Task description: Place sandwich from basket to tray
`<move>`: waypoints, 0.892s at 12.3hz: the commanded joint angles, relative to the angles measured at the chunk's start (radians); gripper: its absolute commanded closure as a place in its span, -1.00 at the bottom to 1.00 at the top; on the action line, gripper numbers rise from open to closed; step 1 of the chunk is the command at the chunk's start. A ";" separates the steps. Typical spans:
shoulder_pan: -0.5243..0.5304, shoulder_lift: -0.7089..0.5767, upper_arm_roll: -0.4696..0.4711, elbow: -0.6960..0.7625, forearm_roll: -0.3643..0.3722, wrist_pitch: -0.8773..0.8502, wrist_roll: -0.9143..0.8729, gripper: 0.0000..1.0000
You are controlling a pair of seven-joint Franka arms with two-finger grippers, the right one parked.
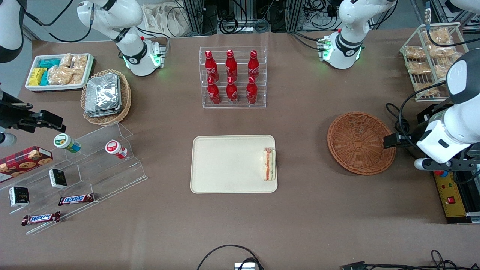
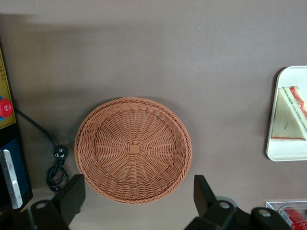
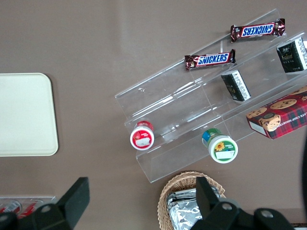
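Note:
The sandwich (image 1: 269, 169) lies on the cream tray (image 1: 225, 165), at the tray's edge toward the working arm's end, with its red and green filling side showing. It also shows in the left wrist view (image 2: 289, 115), on the tray (image 2: 287, 152). The reddish-brown wicker basket (image 1: 356, 142) is empty and also shows in the left wrist view (image 2: 133, 149). My left gripper (image 1: 392, 141) hovers high above the basket's rim toward the working arm's end. In the wrist view the gripper (image 2: 138, 191) is open wide and holds nothing.
A clear rack of red bottles (image 1: 232, 77) stands farther from the front camera than the tray. A yellow control box (image 1: 450, 195) and a black cable (image 2: 57, 163) lie beside the basket. A wire rack of bagged pastries (image 1: 431, 56), an acrylic snack stand (image 1: 75, 176) and a tan foil-pack basket (image 1: 105, 96) stand at the table's ends.

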 commanded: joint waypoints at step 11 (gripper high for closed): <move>-0.303 -0.013 0.371 0.026 -0.040 -0.034 0.122 -1.00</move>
